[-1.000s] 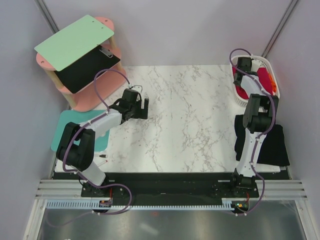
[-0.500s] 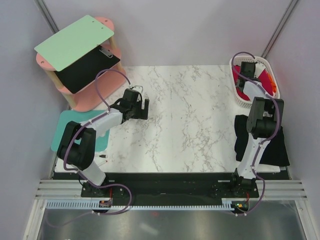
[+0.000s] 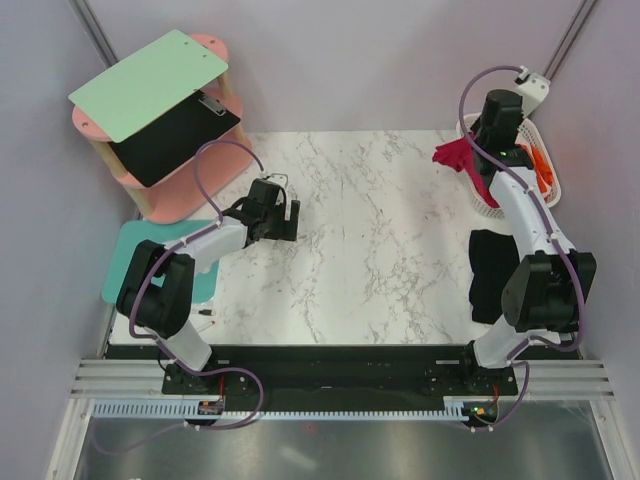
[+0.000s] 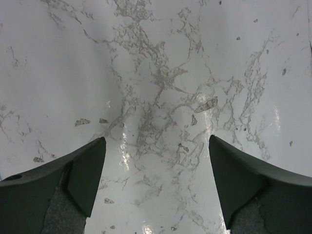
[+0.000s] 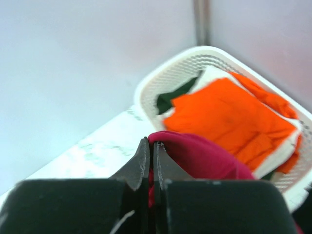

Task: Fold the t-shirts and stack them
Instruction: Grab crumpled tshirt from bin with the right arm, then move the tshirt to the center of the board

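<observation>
1. While the right gripper (image 5: 152,146) is pinched tight on a fold of the red shirt (image 3: 460,157), that shirt hangs bunched in the air over the far right corner of the table (image 3: 380,230), just left of the basket (image 3: 553,183).
2. Seen from the right wrist, its two fingers meet with only a thin edge of red cloth between them.
3. Inside the basket, the orange shirt (image 5: 224,119) lies crumpled on white cloth (image 5: 209,75), with a dark green scrap (image 5: 175,92) at the far end.
4. Near the right arm, the black shirt (image 3: 490,265) lies at the table's right edge, partly hidden by the arm.
5. Over bare marble on the left of the table, the left gripper (image 4: 156,141) hovers with jaws wide apart and nothing between them.
6. Left of the table lies a teal mat (image 3: 135,250). Beyond it stands a pink shelf (image 3: 215,45) with a mint board (image 3: 150,80) on top and a dark sheet (image 3: 175,135) beneath.
</observation>
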You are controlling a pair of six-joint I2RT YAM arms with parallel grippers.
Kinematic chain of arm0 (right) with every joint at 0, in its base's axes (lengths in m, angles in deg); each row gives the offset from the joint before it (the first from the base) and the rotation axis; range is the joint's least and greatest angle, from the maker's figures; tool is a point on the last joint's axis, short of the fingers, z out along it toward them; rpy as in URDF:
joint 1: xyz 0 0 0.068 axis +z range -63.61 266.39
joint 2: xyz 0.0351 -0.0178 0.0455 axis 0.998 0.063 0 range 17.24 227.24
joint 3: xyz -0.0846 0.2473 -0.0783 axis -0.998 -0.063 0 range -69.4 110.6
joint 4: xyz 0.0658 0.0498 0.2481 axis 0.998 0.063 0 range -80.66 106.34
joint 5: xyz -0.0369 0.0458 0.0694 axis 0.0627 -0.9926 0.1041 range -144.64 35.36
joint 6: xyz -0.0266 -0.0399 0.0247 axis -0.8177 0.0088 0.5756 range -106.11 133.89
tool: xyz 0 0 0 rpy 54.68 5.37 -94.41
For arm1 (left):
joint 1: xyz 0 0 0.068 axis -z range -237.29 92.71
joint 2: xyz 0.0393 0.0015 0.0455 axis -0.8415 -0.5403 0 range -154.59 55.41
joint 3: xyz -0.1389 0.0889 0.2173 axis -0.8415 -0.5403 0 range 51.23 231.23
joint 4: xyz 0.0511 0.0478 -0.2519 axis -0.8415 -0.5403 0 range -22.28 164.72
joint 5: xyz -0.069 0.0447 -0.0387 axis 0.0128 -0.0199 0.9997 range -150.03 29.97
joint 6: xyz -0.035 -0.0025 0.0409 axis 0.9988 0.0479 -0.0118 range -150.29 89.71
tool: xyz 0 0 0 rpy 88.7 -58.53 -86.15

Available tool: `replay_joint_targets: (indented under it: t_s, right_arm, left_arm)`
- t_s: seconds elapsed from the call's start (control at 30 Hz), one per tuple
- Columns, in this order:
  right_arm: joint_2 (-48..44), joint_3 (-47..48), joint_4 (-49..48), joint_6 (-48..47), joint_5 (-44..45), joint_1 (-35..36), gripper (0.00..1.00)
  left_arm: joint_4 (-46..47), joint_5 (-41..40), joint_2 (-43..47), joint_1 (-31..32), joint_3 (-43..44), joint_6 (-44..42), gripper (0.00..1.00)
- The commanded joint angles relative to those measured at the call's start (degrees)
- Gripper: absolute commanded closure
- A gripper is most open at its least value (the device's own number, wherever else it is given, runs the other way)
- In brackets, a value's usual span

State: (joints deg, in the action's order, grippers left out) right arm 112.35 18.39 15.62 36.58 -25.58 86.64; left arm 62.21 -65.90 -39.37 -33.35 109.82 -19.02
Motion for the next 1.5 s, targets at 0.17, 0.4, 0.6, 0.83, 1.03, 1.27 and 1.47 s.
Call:
replay_joint_targets:
  t_s: [0.17,0.4,0.6,0.83,1.03,1.27,1.47]
  right_arm:
    - [-4.58,4.23,-0.31,-2.92,-4.69,7.21,1.00]
    - [-0.98,5.02,2.23,-4.50,-17.53,18.09,1.00]
    - [1.92,-2.08,2.51,-3.45,-23.69,24.96,1.00]
    - [5.17,-12.81,2.59,-1.08,-25.72,29.10,0.71]
    - [5.70,-13.88,3.64,-2.21,-16.15,29.19,0.41]
    - [5.79,-12.03,6.55,-4.68,-8.58,29.02,0.30]
    - [6.05,-12.38,7.43,-4.24,-4.10,28.58,0.30]
  left_arm:
    - [0.21,-1.51,1.18,0.49,1.53,1.30,0.07]
    - [-0.23,-2.92,1.62,0.49,1.79,2.62,0.08]
    - [-0.50,-5.29,1.88,0.49,1.18,3.41,0.08]
    - [-0.50,-3.10,0.56,0.49,1.27,3.94,0.07]
    - [0.82,-0.72,-0.05,1.45,1.71,4.29,0.07]
    - [2.93,2.70,4.60,2.86,0.57,3.41,0.07]
    - [4.08,5.43,6.37,7.86,0.91,2.45,0.08]
